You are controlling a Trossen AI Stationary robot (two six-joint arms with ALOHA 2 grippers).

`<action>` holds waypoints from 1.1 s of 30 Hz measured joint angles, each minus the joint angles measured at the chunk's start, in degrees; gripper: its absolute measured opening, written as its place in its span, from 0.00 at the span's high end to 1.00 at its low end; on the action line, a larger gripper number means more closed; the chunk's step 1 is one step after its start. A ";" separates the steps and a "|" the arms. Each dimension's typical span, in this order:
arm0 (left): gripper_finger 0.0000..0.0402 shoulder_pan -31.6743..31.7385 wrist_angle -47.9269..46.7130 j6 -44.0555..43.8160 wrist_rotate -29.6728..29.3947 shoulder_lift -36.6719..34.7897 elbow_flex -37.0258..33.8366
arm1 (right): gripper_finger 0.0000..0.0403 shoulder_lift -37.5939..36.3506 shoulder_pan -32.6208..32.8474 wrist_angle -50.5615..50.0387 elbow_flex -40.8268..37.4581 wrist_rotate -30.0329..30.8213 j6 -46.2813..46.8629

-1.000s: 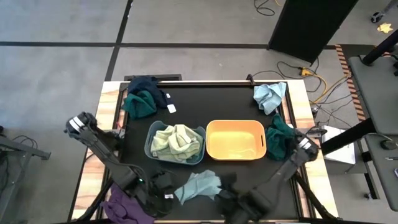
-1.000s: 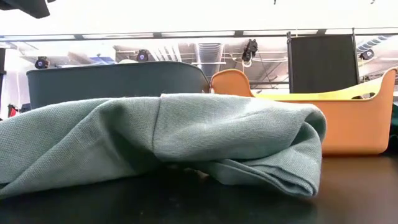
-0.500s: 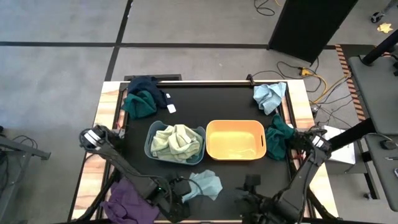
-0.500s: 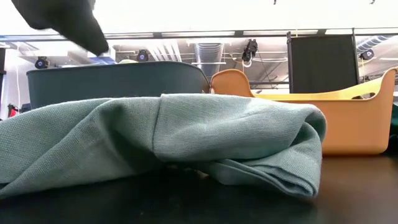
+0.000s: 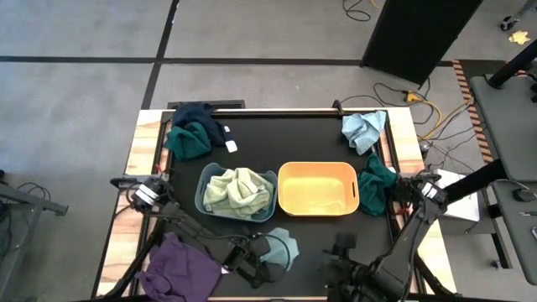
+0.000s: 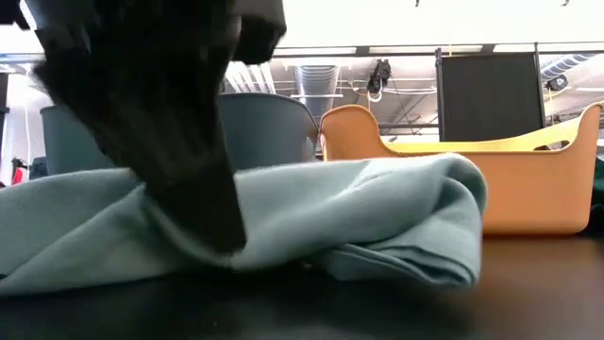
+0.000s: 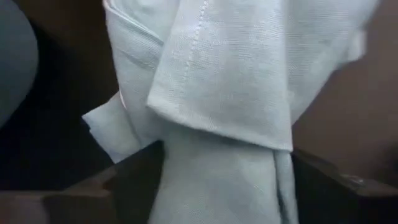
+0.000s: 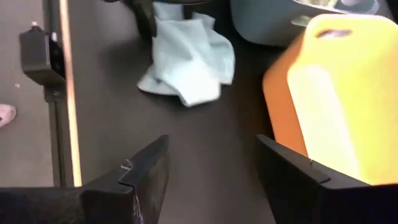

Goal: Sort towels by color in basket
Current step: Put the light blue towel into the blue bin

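The left gripper (image 5: 262, 267) presses onto a pale teal towel (image 5: 281, 250) at the worktop's (image 5: 319, 138) near edge, fingers spread either side, apparently not yet clenched. The right gripper (image 8: 211, 180) waits nearby, fingers released. Pale green towels (image 5: 239, 191) fill the grey basket (image 5: 201, 183); the yellow basket (image 5: 319, 189) is empty. Five other towels remain scattered.

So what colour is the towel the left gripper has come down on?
Light blue-green towel; clearest in the right wrist view.
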 joint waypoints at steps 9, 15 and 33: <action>0.92 0.29 -5.02 -1.80 -1.06 -4.19 -0.03 | 0.46 -7.72 1.52 -11.44 -0.41 -0.24 4.59; 0.94 -0.11 -7.55 1.79 -1.54 -14.44 0.74 | 0.46 -13.55 1.73 -11.34 -2.72 7.34 4.62; 0.99 15.94 -33.33 14.50 -8.49 -36.65 -6.52 | 0.46 -15.38 -3.08 -11.08 -6.71 13.82 12.79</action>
